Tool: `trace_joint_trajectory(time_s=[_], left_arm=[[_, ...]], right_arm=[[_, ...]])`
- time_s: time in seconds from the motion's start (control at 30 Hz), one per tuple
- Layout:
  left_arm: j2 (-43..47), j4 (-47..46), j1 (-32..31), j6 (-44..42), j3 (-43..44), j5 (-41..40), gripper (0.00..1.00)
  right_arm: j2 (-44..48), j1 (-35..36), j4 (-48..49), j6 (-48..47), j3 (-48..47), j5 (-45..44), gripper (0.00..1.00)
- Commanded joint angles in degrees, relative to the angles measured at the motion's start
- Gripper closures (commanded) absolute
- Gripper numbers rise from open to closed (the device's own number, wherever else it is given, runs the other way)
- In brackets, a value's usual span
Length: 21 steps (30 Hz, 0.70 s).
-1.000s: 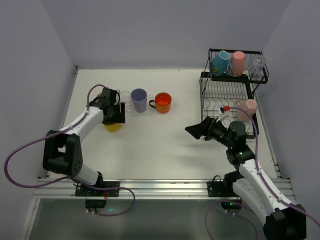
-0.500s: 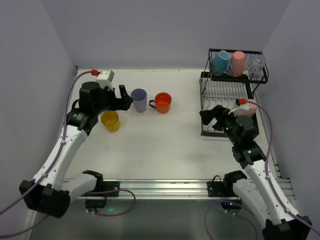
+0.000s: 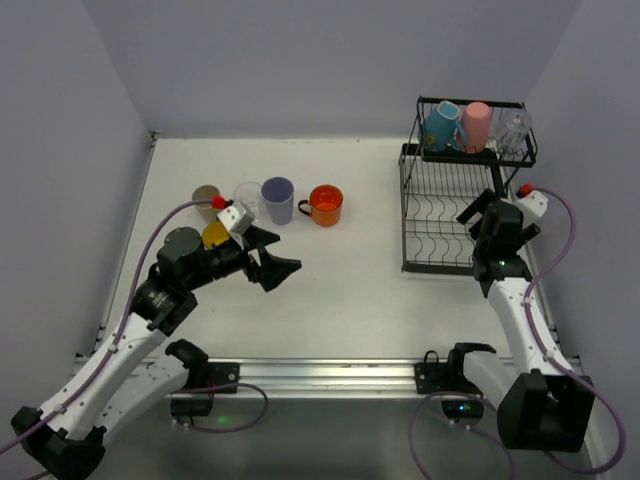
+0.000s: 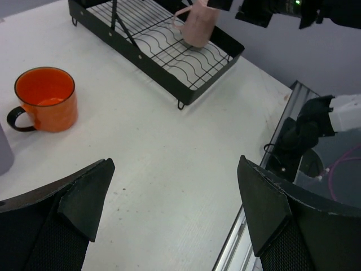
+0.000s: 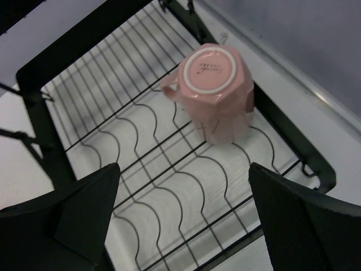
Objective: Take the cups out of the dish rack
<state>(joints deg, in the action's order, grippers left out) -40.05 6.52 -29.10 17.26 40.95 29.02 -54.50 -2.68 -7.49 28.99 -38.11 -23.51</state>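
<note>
Pink mug: upside down on the dish rack's lower tray, by its rim. Right gripper: spread wide, empty, above the rack. I'd lower straight and straddle the mug's body, clear of handle and wires. Left gripper: spread, empty, well off the rack.

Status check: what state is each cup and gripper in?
left gripper: open, empty
right gripper: open, empty, over lower tray
pink mug: upside down on lower tray
blue mug: on upper shelf
pink cup: upper shelf
clear glass: upper shelf
orange mug: upright on table
lavender cup: upright on table
clear cup: on table
beige cup: upright on table
yellow cup: on table, partly hidden by left arm
</note>
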Motion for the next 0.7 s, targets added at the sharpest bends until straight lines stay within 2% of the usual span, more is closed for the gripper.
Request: trace_joint_trajectory(time_s=[0.0,0.17,0.27,0.67], left_arm=[[3.1,1.4,-5.2,-5.1,1.4,-3.8,0.00],[4.9,5.9,-9.8,-6.5,1.4,-13.9,0.00],[5.8,6.8,-12.0,-6.8,1.5,-17.1,0.00],[5.2,7.4,-15.4,-7.0,1.5,-19.3,0.00]], right_arm=[[-5.8,-1.6,9.1,-4.6,-3.5,-8.0,0.01],[-14.8,-5.3,12.2,-11.6,-8.5,-2.4,0.01],[-19.1,-7.2,12.1,-12.9,-10.6,-1.8,0.01],[-31.2,-8.7,9.9,-15.9,-17.3,3.8,0.01]])
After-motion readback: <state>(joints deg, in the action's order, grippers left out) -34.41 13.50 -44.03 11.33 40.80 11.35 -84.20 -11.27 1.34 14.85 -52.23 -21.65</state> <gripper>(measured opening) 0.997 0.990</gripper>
